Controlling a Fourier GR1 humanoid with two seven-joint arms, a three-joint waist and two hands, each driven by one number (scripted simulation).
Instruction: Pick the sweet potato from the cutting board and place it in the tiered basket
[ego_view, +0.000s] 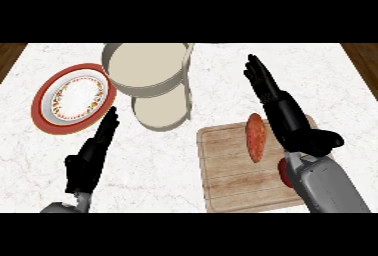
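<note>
sweet potato (255, 137) lying lengthwise on the cutting board (229, 172), in its far half, pointing toward the far edge. cutting board flat on the table (332, 75), against the near edge, right of centre. right hand (288, 117) just beside the sweet potato on its right, apart from it, fingers straight and stretched toward the far edge, holding nothing; fingertips past the board's far edge, over bare table. small red thing (283, 172) at the board's right side, mostly hidden under the right forearm (328, 185), not clear what.

tiered basket (148, 70) at the far edge, left of centre: two round cream tiers, the larger one above, nothing inside. red-rimmed plate (74, 97) just left of the basket, toward the left edge. left hand (87, 159) near the near edge, left of the board, fingers straight, holding nothing, tips close to the plate's rim.
</note>
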